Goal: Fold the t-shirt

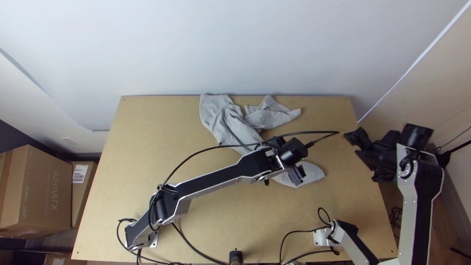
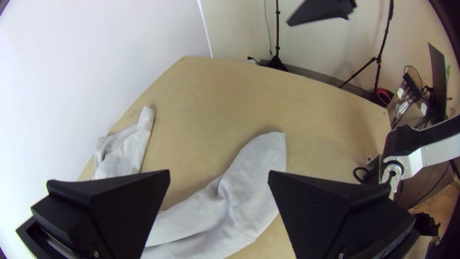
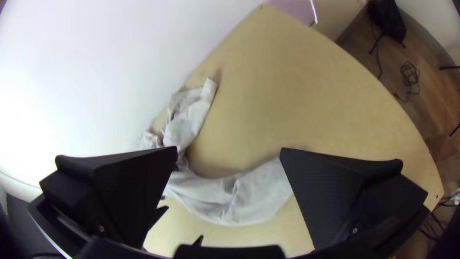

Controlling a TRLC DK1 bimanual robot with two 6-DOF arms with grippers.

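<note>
The shirt [image 1: 228, 122] sprawls rumpled near the surface's [image 1: 147, 132] far edge. Left hand [image 1: 282, 177] and right hand [image 1: 353, 145] gape above.

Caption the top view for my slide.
Bunched grey t-shirt on a wooden table, left gripper over its near end, right gripper by the right edge.

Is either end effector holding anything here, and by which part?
Nothing is held. The left end effector and right end effector are both open, and the t-shirt lies bunched on the table.
</note>
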